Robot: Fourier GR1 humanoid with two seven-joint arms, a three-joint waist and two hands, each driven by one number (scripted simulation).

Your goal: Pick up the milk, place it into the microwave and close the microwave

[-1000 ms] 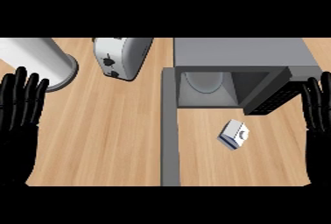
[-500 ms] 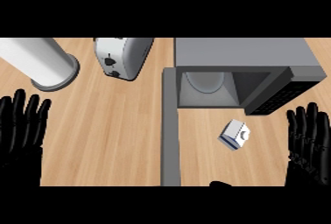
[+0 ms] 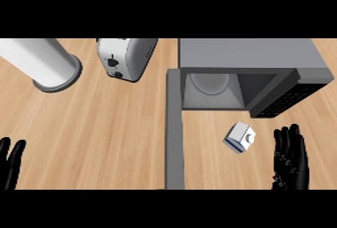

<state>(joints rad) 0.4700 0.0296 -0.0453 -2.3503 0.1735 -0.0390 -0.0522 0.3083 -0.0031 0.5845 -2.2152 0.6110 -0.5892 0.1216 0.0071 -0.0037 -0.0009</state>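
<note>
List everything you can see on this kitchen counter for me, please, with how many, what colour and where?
Counter: one, light wood, fills the view.
Microwave: one, grey, top right, its door swung open towards the viewer, cavity showing.
Milk carton: one, white and blue, lying on the counter in front of the microwave, beside the right hand.
Toaster: one, silver, top middle, left of the microwave.
Cylinder: one, white on a grey base, top left; I cannot tell what it is.
Left hand: one, black, lower left edge, fingers straight, holding nothing.
Right hand: one, black, lower right, fingers straight, holding nothing.
</note>
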